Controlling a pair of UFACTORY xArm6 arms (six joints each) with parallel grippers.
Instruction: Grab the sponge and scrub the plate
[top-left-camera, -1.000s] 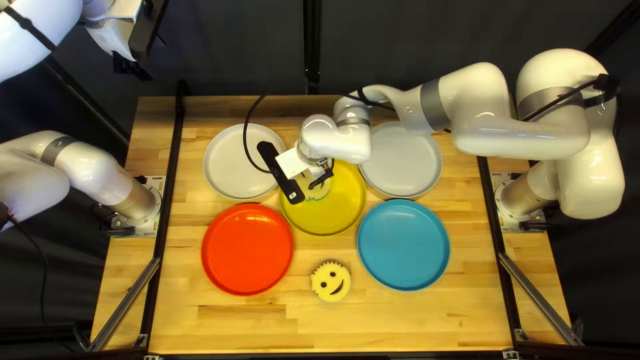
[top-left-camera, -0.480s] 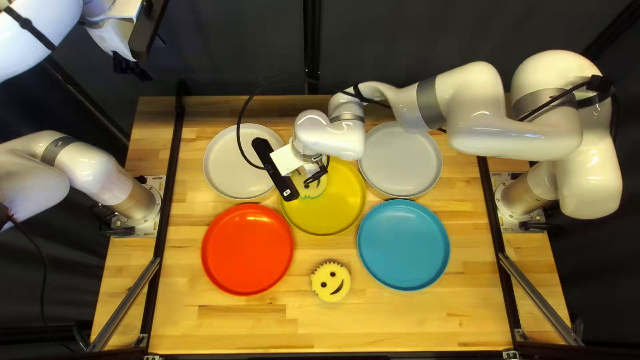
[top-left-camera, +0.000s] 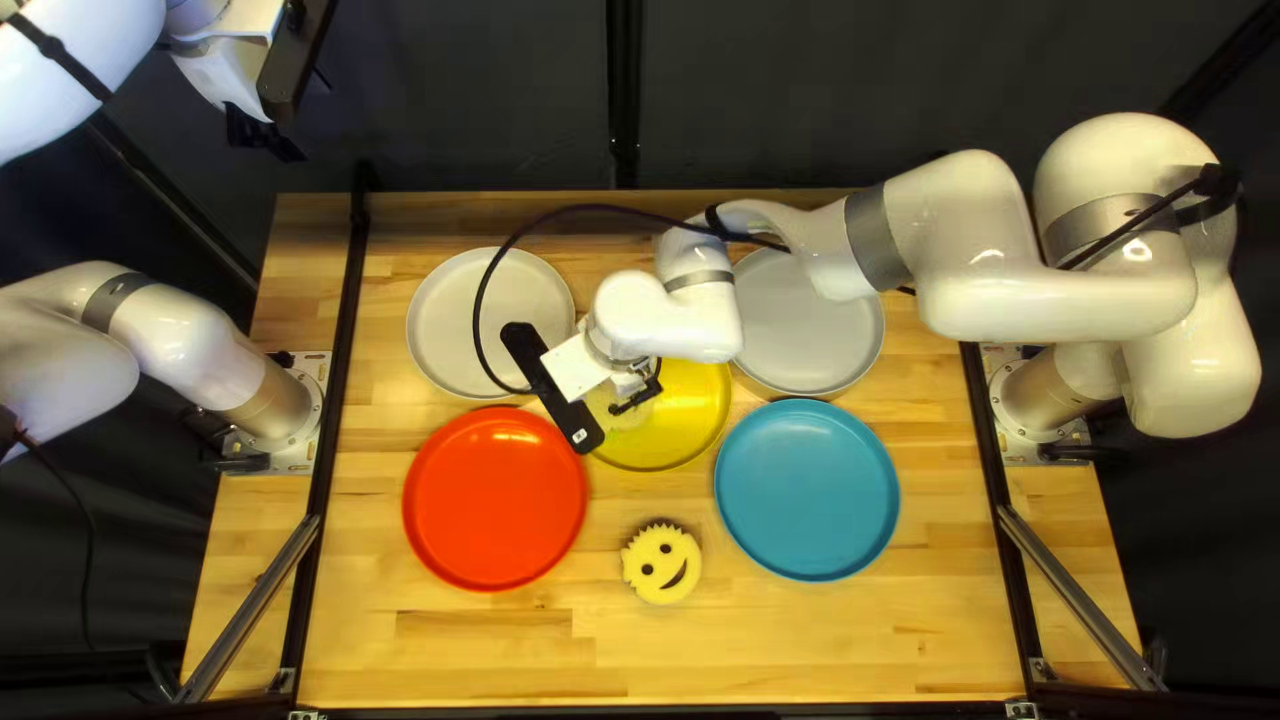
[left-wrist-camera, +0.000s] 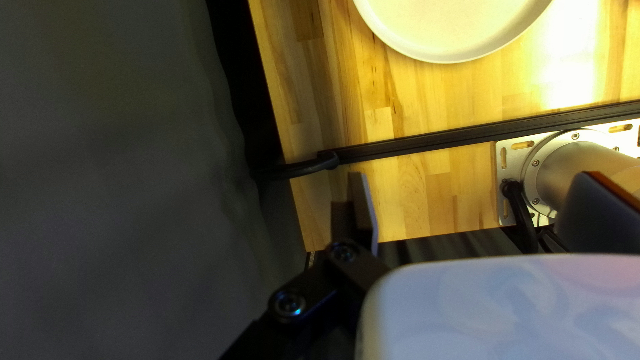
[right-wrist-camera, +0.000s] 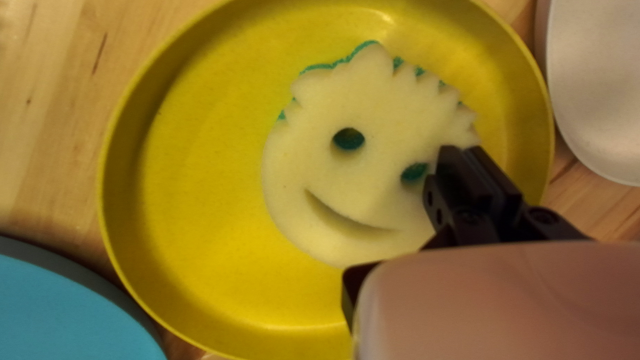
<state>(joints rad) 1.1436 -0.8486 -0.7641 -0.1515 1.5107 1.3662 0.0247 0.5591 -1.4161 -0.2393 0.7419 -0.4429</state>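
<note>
Right wrist view: right gripper is holding closed fingers against the sponge, apparently pressing, not pinching. Sponge is lying flat in the yellow plate; scrubbing well is needing light, centred downforce. Left gripper is idling open.

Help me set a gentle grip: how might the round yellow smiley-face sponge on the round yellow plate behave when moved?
The sponge will probably squash, judging by its foam-like body. It looks light for its size, with eye and mouth cutouts. Lying flat, it seems likelier to slide across the plate than roll.
</note>
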